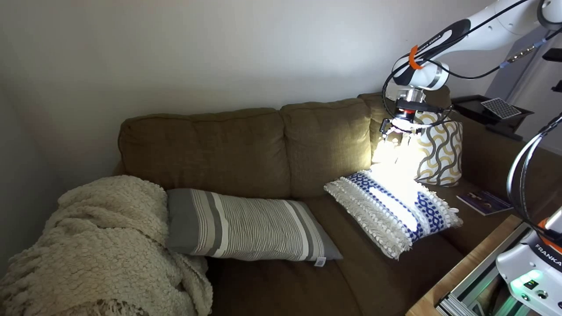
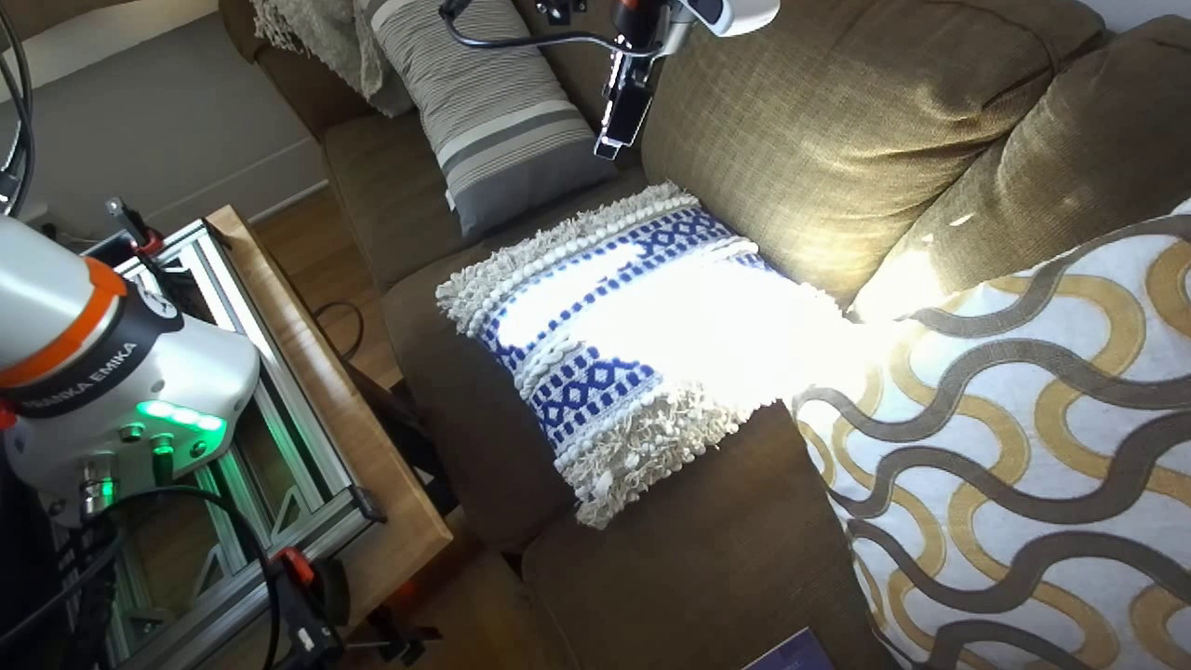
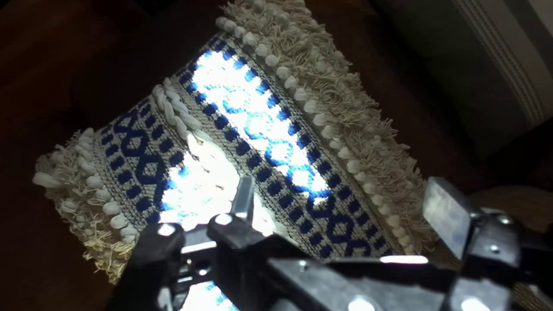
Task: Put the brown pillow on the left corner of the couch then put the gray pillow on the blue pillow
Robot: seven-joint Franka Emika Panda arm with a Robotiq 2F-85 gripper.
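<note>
The brown pillow (image 1: pixel 442 154), with its lattice of tan and gray curves, leans upright against the backrest beside the armrest (image 1: pixel 487 151); its near face (image 2: pixel 1014 437) also fills much of an exterior view. On the seat in front of it lies the blue pillow (image 1: pixel 373 215) (image 2: pixel 595 372) (image 3: pixel 255 129), partly washed out by glare. The gray pillow (image 1: pixel 259 228) (image 2: pixel 502 121) lies flat further along, touching the blanket. My gripper (image 3: pixel 343 205) (image 1: pixel 394 139) hangs above the blue pillow, jaws wide apart with nothing between them.
A cream knit blanket (image 1: pixel 109 245) is heaped over the far end of the couch. One thin book (image 1: pixel 485 202) rests on the seat below the brown pillow. The wooden table (image 1: pixel 467 265) bearing the arm's base stands along the couch front. Behind the armrest is a black tray (image 1: pixel 470 105).
</note>
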